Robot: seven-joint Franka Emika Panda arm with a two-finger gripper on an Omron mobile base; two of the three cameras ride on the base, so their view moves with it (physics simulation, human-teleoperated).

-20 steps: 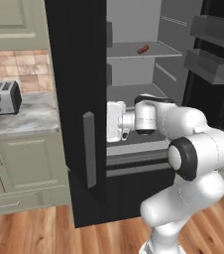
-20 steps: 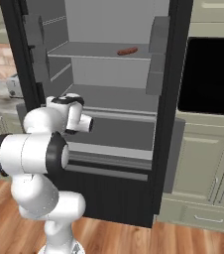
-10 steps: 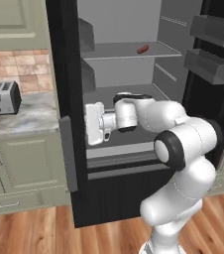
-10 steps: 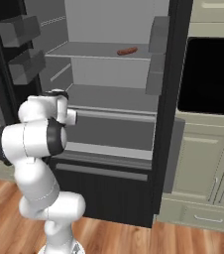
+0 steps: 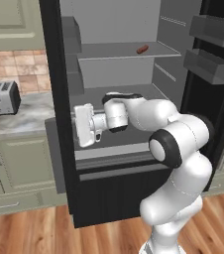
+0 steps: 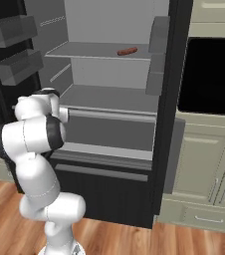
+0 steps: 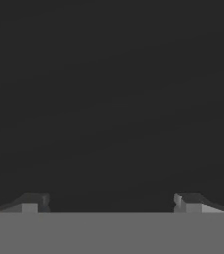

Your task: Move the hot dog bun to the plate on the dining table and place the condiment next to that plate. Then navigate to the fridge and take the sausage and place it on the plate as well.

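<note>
Fingers (image 7: 111,202) spread wide and empty, I should swing up from the fridge (image 5: 54,99) door toward the sausage (image 5: 142,49).

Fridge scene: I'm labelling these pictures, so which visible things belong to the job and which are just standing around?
Job:
- fridge, doors open
- sausage on the upper shelf
- gripper, open, holding nothing, down by the left door's edge

Just there:
- toaster on the counter
- wall oven
- door bins
</note>
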